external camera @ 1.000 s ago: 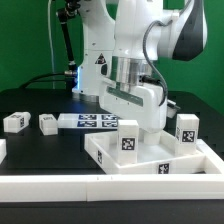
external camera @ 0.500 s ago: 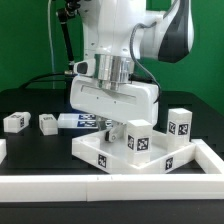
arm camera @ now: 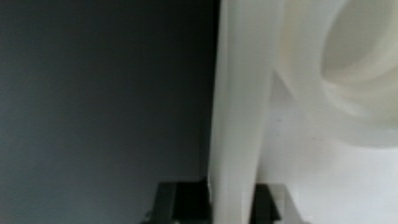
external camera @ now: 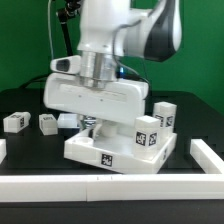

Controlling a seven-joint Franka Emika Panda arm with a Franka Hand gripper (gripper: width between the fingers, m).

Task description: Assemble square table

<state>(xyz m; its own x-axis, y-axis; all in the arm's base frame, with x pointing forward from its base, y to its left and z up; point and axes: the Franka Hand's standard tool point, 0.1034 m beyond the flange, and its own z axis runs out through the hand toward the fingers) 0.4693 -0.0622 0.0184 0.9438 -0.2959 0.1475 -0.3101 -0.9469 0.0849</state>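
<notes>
The white square panel (external camera: 112,152) with a raised rim lies on the black table in the middle of the exterior view. Two white tagged legs stand upright on it, one near (external camera: 147,135) and one further back (external camera: 163,115). My gripper (external camera: 90,124) reaches down onto the panel's far rim, its fingers mostly hidden under the wide white hand. In the wrist view my gripper (arm camera: 224,205) is shut on the rim (arm camera: 242,110), with a black finger (arm camera: 180,204) on each side. Two loose legs (external camera: 14,122) (external camera: 48,122) lie on the table at the left.
White bars edge the black surface along the front (external camera: 100,190), at the right (external camera: 206,156) and at the far left (external camera: 2,150). A sliver of the marker board (external camera: 66,121) shows behind my hand. The arm's base and cables stand at the back.
My gripper has moved toward the exterior view's left with the panel in it. The panel has slid left and turned, carrying both upright legs along. The loose legs have not moved.
</notes>
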